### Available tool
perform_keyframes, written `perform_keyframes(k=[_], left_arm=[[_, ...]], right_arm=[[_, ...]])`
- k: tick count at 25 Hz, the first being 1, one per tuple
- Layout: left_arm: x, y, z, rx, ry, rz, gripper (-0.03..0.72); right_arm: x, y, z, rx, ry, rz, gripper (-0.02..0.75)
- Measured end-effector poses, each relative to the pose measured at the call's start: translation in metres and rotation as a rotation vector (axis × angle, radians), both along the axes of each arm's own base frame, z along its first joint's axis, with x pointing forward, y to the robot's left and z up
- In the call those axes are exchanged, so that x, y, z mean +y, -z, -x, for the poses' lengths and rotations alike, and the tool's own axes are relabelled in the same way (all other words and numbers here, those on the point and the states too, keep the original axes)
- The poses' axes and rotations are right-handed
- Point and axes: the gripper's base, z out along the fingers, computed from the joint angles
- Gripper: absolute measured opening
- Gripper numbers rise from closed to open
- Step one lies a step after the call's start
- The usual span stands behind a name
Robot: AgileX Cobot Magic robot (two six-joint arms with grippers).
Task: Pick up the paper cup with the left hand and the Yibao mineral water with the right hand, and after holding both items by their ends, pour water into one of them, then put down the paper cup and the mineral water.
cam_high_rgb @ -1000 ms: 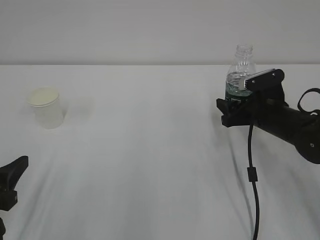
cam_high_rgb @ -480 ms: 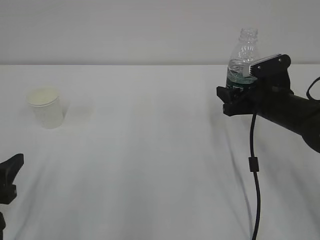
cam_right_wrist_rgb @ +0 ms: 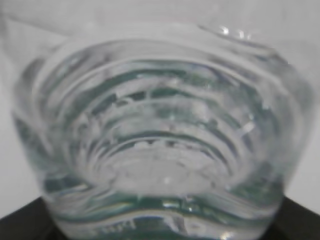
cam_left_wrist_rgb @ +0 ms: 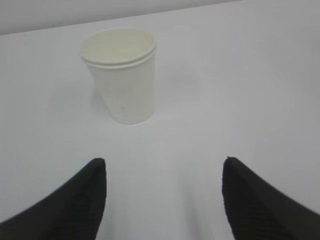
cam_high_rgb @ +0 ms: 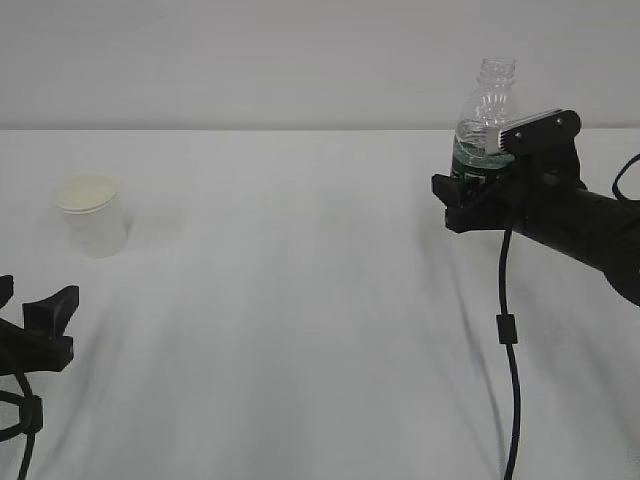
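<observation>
Right hand (cam_high_rgb: 478,190) clamped on Yibao mineral water (cam_high_rgb: 484,125), lifted off the surface (cam_high_rgb: 300,300); left hand (cam_left_wrist_rgb: 162,192) spread apart, short of paper cup (cam_left_wrist_rgb: 120,75).
Risk: uncapped bottle tilts, spills; off-centre approach tips the cup.

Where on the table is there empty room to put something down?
The widest bare stretch of the white table runs between the small cream paper cup on the left and the clear ribbed plastic bottle held by the right gripper. It is tighter at the right, under that arm's black cable, and between the cup and the open left gripper.
</observation>
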Motion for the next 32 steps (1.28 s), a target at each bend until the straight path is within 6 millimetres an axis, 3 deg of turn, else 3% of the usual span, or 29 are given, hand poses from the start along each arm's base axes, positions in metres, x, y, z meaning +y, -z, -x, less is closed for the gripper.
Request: perform_keyframes(k=[7,32], left_arm=[[-0.003,0.009,-0.016,0.013,-0.038,-0.001,0.591],[0.007,0.019,-0.058,-0.018,-0.107,0.007,0.594]], right_arm=[[0.000,0.000,0.000,0.000,-0.006,0.002,0.497],[0.001,0.000,0.000,0.000,-0.014,0.005,0.497]])
